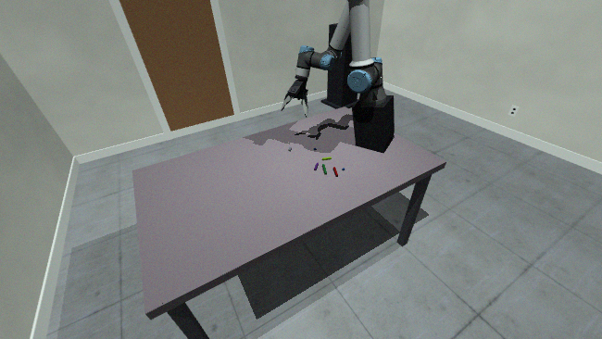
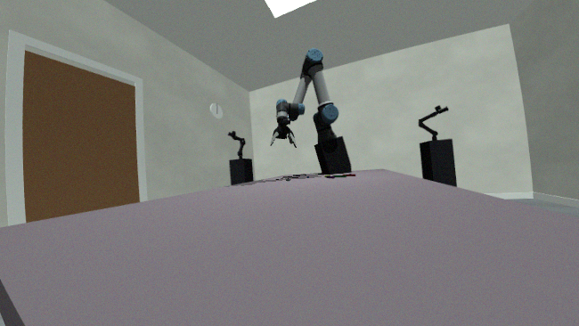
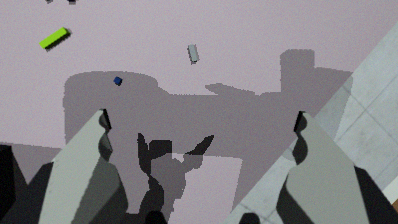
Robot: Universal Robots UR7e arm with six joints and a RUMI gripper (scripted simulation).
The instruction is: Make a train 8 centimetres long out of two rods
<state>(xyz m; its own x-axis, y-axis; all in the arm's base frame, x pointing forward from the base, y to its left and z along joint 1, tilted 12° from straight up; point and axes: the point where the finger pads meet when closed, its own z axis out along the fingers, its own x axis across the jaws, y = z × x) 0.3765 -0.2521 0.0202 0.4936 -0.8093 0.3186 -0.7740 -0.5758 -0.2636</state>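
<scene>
My gripper (image 1: 294,113) (image 2: 283,146) (image 3: 201,111) is open and empty, high above the back of the table. A grey rod (image 1: 290,149) (image 3: 193,54) lies apart from the others. A small blue rod (image 1: 315,149) (image 3: 118,80) lies in the arm's shadow. A lime rod (image 1: 326,158) (image 3: 54,38) lies behind a purple rod (image 1: 316,167), a green rod (image 1: 324,169) and a red rod (image 1: 335,171). Another blue rod (image 1: 343,169) lies right of the red one. All the rods lie apart from each other.
The rods lie on the pinkish table (image 1: 222,204) (image 2: 285,249), in front of the arm's black base block (image 1: 374,127). In the wrist view the table's edge runs diagonally at the right, with tiled floor (image 3: 370,105) beyond. The arm's shadow falls across the back of the table.
</scene>
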